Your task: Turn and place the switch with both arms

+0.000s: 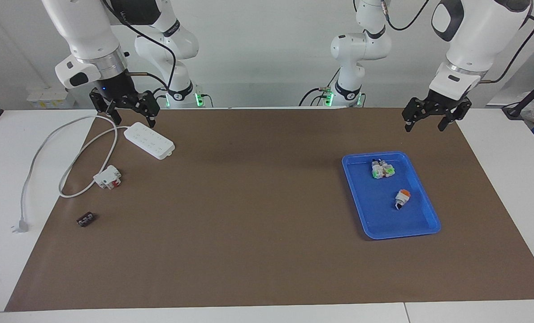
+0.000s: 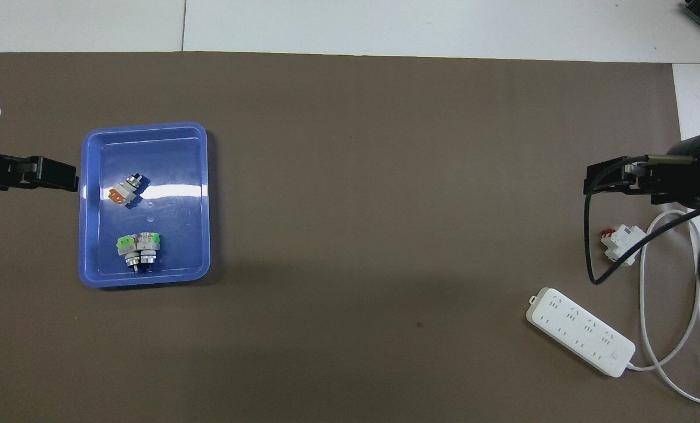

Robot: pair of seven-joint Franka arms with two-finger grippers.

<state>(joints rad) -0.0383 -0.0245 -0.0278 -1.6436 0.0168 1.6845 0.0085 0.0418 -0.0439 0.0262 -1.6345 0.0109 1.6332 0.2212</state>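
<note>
The switch, white-grey with an orange patch and a black knob tip, lies on its side alone in the blue tray. A tight cluster of similar white-green switches sits in the same tray, nearer to the robots. My left gripper hangs open and empty over the brown mat, just outside the tray's rim toward the left arm's end. My right gripper hangs open and empty over the brown mat by the power strip.
A white power strip with a looping cable and plug lies at the right arm's end. Beside it are a white block with red parts and a small black piece.
</note>
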